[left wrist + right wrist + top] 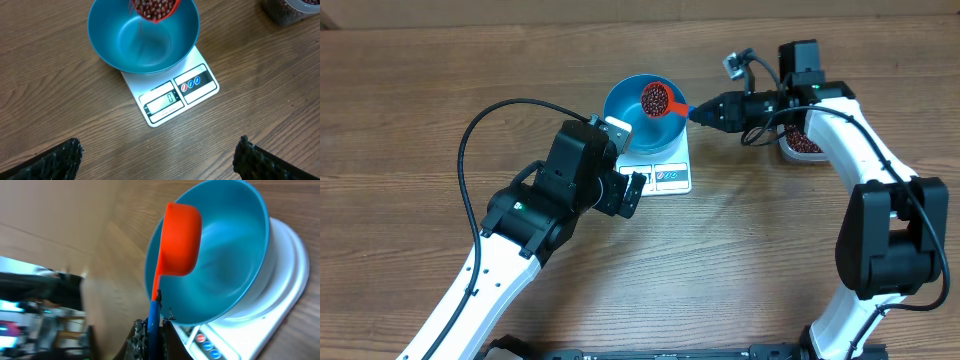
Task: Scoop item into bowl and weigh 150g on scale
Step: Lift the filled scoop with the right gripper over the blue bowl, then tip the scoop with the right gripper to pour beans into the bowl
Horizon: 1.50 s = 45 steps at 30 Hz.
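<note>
Overhead, the right gripper (700, 112) is clamped on the handle (154, 292) of a red scoop (657, 99), holding it over the bowl (623, 113) so its beans (653, 97) sit above where they must fall; the bowl stands on the scale (672, 177), so the weight can be read as beans go in; the left gripper (159, 162) hangs with jaws spread wide and empty near the scale's front edge, probably parked so its camera has the display (161, 102) in sight; that display seems to read zero and the bowl's visible floor is bare, so I judge nothing poured yet; the tub (807, 146) of spare beans lies by the right arm (860, 140), half covered by it; the right wrist view shows the scoop's underside; the left wrist view crops the scoop's top, and a faint blur beneath it may be falling beans or glare.
</note>
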Available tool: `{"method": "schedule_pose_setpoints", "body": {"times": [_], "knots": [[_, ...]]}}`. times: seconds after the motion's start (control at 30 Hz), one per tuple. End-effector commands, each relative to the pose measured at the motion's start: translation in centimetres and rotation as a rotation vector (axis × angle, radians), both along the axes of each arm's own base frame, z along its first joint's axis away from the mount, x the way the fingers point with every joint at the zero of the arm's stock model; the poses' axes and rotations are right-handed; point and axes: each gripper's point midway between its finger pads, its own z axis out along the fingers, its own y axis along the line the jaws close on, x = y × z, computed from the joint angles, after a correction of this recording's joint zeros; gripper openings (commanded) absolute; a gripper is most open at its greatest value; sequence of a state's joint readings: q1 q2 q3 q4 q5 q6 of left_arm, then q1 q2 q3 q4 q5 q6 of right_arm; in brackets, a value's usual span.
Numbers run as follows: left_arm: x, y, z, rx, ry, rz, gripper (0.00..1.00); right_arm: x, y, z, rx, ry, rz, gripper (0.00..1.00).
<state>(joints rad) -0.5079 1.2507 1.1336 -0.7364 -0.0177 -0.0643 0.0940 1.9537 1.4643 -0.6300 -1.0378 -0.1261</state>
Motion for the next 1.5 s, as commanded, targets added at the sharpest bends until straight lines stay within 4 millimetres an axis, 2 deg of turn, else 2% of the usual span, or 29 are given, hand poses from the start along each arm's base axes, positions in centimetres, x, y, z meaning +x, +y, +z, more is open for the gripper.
{"method": "schedule_pose_setpoints", "body": {"times": [0.0,0.27,0.97,1.2,1.37,1.47], "knots": [[-0.1,-0.1,-0.4,-0.001,0.014,-0.009,1.0,1.3,0.3,0.1,-0.088,-0.15,0.021,0.04],[-0.1,-0.1,-0.4,-0.001,0.014,-0.009,1.0,2.2,0.5,-0.5,-0.204,-0.406,0.116,0.04],[-0.1,-0.1,-0.4,-0.001,0.014,-0.009,1.0,2.4,0.4,-0.6,-0.352,-1.017,0.465,0.04],[-0.1,-0.1,-0.4,-0.001,0.014,-0.009,1.0,3.8,-0.6,-1.2,-0.47,-1.056,0.46,0.04],[-0.1,-0.1,-0.4,-0.001,0.014,-0.009,0.99,4.0,-0.6,-1.0,-0.47,-1.07,0.457,0.03],[-0.1,-0.1,-0.4,-0.001,0.014,-0.009,0.99,3.6,-0.4,-0.2,-0.448,-1.077,0.457,0.04]]}}
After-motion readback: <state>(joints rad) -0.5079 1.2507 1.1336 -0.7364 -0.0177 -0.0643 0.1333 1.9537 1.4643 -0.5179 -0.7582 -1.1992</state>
